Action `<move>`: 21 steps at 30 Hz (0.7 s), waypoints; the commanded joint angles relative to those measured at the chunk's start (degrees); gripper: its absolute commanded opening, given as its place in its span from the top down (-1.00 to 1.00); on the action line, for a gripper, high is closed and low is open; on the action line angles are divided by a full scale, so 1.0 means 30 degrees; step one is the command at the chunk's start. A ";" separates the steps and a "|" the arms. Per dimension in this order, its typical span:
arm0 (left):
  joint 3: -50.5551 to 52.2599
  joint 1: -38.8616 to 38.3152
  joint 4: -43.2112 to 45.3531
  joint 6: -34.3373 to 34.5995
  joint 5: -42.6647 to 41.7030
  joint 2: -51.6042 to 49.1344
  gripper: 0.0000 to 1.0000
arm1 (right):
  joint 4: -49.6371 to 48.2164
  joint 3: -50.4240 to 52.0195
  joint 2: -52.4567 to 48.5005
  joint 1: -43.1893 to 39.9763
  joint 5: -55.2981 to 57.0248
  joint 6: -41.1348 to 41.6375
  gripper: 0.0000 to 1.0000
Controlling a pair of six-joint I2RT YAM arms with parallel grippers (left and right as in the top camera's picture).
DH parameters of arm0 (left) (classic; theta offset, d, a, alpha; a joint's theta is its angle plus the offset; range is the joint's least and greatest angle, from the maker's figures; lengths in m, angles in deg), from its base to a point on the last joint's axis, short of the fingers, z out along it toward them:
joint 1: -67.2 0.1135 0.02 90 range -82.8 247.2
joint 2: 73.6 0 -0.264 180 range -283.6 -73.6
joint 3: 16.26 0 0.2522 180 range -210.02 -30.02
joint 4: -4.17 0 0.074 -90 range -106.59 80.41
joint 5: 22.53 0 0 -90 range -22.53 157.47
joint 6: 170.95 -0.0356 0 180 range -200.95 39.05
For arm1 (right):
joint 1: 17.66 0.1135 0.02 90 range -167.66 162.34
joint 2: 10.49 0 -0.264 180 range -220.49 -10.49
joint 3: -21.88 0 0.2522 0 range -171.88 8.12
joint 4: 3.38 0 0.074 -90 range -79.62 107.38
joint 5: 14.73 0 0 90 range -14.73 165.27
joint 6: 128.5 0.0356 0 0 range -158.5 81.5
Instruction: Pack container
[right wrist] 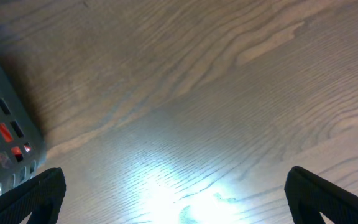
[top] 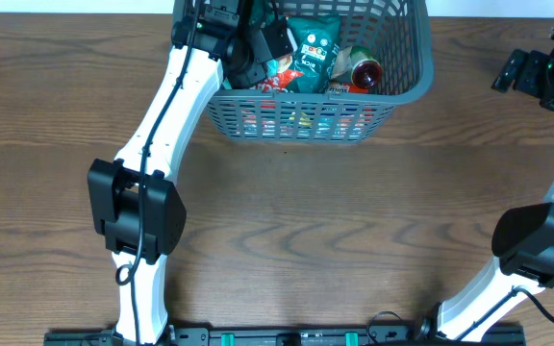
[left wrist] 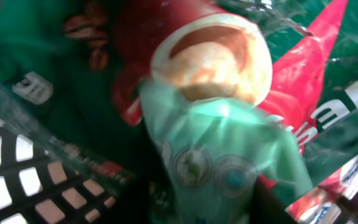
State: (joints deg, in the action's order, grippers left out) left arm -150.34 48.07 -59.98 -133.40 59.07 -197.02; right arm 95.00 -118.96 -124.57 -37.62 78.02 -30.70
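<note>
The basket [top: 414, 85] sits at the far edge of the table [top: 287, 221], about the middle, its far side cut off by the frame. It is filled with snack packs. A green packet [top: 314, 48] with a white label lies on top near the centre. To its right lies what looks like a can [top: 365, 70], its round dark-red end facing up. Red packets [top: 279, 77] show beneath and through the slotted front wall. The green packet's label is too small to read from overhead. The left gripper [top: 267, 53] is down inside the basket's left half, on the packs; its fingers are hidden, so I cannot tell whether they are apart or together. Its wrist camera is pressed close to a pale green pouch [left wrist: 222, 162] with round emblems. Behind that is a dark green pack [left wrist: 210, 59] picturing a coffee cup and beans. White lettering at the right edge is cut off and blurred. The right gripper [right wrist: 174, 179] hangs over bare table near the far right corner, well apart from the basket. Its fingers [right wrist: 36, 196] are spread wide with nothing between.
</note>
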 commanded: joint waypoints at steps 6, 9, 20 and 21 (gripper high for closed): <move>-0.0510 0.0204 -0.0029 0.2382 0.0182 0.2317 -0.48 | -0.0933 0.0051 0.0160 0.0182 -0.0816 -0.1632 -0.98; -0.0998 0.0576 -0.0022 0.4211 0.0219 0.4036 -0.69 | -0.2470 -0.0015 0.0175 0.0189 -0.2310 -0.2120 -0.98; -0.1137 0.4736 -0.2951 1.2247 0.1107 1.0061 -0.83 | -0.4954 -0.2266 0.0517 0.1858 -0.6448 -0.4743 -0.99; -0.1115 0.4991 -0.3300 1.2531 0.1107 1.0440 -0.82 | -0.4801 -0.2295 0.0772 0.2157 -0.5144 -0.4138 -0.99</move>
State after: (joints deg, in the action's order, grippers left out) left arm -153.61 61.40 -67.96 -104.33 61.89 -167.01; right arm 79.74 -123.90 -124.36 -33.38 59.09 -42.55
